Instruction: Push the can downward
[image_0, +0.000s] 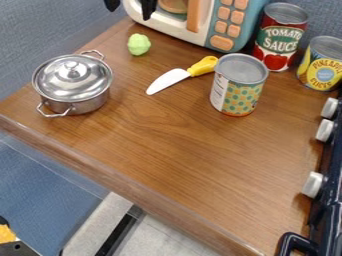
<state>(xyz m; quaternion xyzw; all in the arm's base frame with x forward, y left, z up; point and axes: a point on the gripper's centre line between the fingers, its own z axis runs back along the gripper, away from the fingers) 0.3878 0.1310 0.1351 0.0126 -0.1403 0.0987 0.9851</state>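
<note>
patterned can (238, 87) beside the yellow-handled knife (182, 74)

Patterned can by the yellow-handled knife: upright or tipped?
Upright: the patterned can stands on the wooden counter, its flat grey top facing up.

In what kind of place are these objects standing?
Probably a toy kitchen: a lidded metal pot, a yellow-handled knife and food cans stand or lie on a wooden counter.
</note>
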